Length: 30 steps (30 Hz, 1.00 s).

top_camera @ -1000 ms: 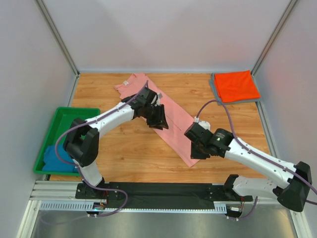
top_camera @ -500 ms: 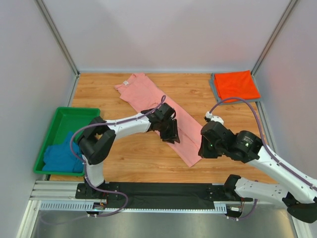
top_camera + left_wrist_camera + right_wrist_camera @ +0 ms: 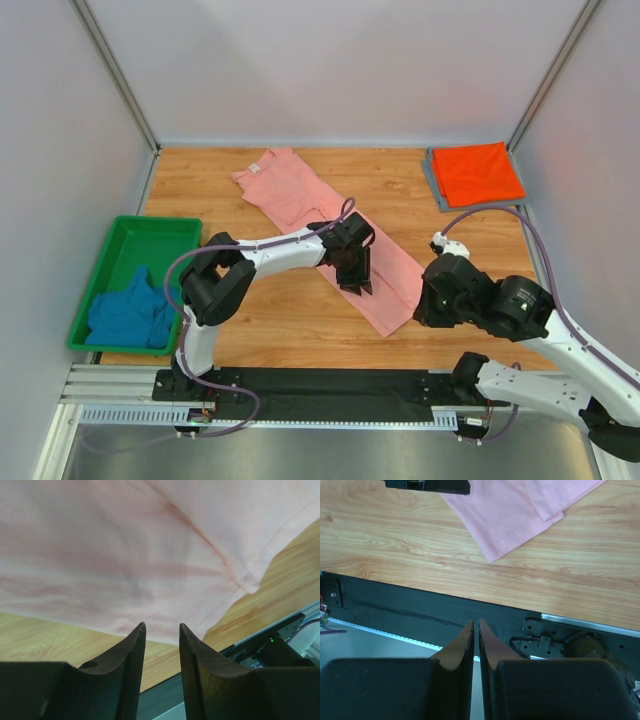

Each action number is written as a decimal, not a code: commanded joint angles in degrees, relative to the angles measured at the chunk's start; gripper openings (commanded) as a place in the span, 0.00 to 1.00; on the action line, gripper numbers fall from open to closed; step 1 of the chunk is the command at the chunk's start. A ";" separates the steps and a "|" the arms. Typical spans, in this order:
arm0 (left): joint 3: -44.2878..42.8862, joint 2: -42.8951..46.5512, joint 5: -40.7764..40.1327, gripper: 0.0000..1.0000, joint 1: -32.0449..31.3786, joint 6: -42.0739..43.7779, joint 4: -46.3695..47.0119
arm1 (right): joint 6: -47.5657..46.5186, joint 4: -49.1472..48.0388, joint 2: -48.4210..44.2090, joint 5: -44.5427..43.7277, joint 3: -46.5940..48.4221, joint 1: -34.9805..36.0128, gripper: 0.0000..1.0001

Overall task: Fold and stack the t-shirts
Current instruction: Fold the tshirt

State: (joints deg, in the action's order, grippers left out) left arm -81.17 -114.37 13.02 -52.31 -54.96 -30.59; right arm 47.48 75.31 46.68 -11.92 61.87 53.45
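Looking down, we saw the salmon-pink t-shirt (image 3: 300, 190) lying from eleven o'clock to five o'clock, our left gripper (image 3: 161, 626) spread apart just above it and our right gripper (image 3: 476, 622) squeezed together on nothing, so a shallow pinch might only wrinkle it.

The white-and-black left arm (image 3: 270, 252) stretches rightward, its black 2-finger left gripper (image 3: 161, 626) angled down with fingers narrowly parted. The right arm (image 3: 520, 308) is bent near its base, and the right gripper (image 3: 475, 622) is nearly pressed closed, holding nothing.
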 commanded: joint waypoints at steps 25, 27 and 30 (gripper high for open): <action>17.34 12.48 -2.11 0.33 -6.48 -11.65 -7.82 | -7.49 -0.42 5.88 -0.21 6.34 -0.27 0.13; 21.46 17.49 -3.08 0.33 -6.66 -12.89 -8.52 | -9.42 -1.48 7.28 1.28 5.38 -1.50 0.14; 24.29 23.03 -4.66 0.34 -7.27 -13.59 -12.29 | -13.11 -4.46 9.13 6.20 2.13 -4.66 0.16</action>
State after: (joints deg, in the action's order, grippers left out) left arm -58.39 -97.25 10.94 -58.89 -65.65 -39.40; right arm 39.31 74.87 54.65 -10.20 65.36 50.98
